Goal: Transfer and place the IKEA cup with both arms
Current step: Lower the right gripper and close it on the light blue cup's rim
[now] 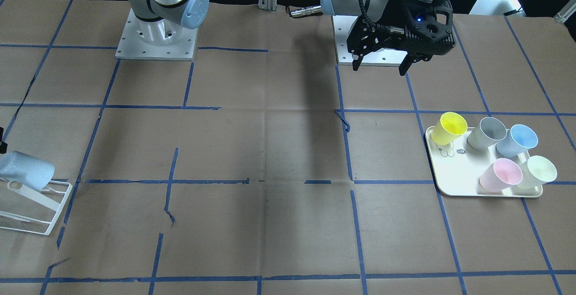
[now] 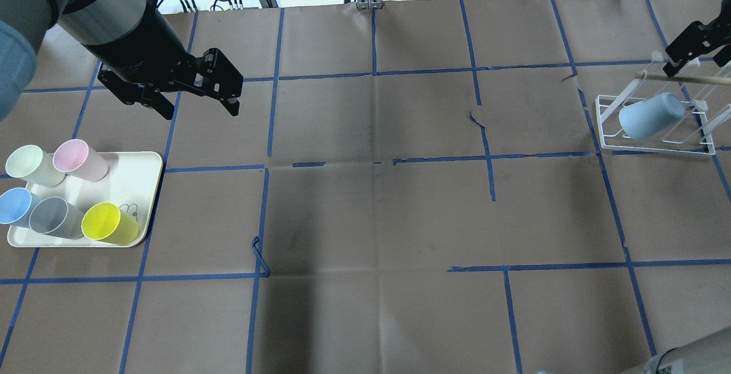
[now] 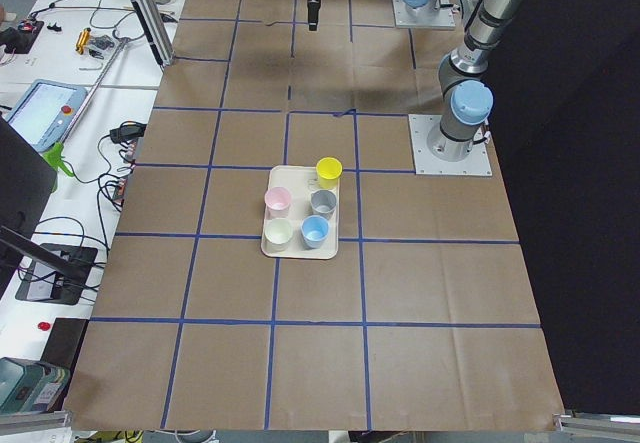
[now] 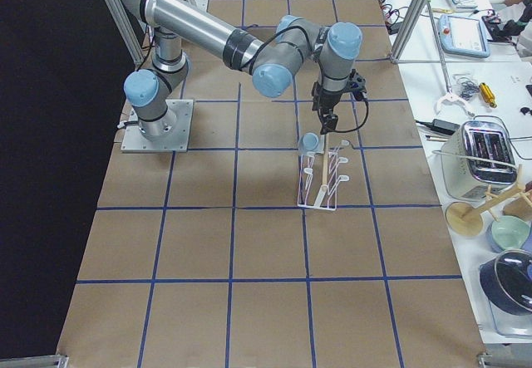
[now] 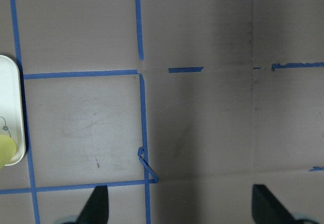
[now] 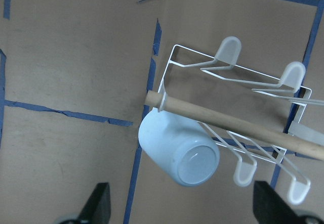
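A pale-blue IKEA cup hangs mouth-down and tilted on a peg of the white wire rack at the table's right end. It also shows in the right wrist view and in the front view. My right gripper is open and empty above the rack, apart from the cup. A second blue cup stands on the white tray at the left. My left gripper is open and empty, raised above the table beyond the tray; it also shows in the front view.
The tray also holds a yellow cup, a grey cup, a pink cup and a pale-green cup. A wooden rod lies across the rack. The arm bases stand at the table's robot side.
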`<move>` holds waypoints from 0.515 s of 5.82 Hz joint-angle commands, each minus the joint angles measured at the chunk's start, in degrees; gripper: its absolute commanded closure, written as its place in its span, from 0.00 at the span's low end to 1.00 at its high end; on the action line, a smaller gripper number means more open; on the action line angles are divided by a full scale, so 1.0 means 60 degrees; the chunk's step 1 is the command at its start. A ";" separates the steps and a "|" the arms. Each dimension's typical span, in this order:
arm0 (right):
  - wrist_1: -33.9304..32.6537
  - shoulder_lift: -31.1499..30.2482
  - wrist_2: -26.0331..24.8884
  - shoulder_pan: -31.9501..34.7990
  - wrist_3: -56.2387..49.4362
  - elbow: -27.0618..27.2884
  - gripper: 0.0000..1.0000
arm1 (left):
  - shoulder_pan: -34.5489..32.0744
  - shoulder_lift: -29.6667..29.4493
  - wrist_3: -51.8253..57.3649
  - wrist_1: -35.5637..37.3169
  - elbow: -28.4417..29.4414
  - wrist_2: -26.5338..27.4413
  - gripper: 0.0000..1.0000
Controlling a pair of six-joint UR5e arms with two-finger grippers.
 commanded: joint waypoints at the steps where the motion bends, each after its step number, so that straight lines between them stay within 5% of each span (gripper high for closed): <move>1: -0.0165 0.0288 0.0073 -0.0048 -0.0090 0.0579 0.00 | -0.0001 0.0000 0.0012 0.0000 0.0001 -0.0001 0.01; 3: -0.1813 0.0288 0.0015 -0.0048 -0.0104 0.1649 0.00 | -0.0001 0.0000 0.0012 0.0000 0.0000 0.0014 0.01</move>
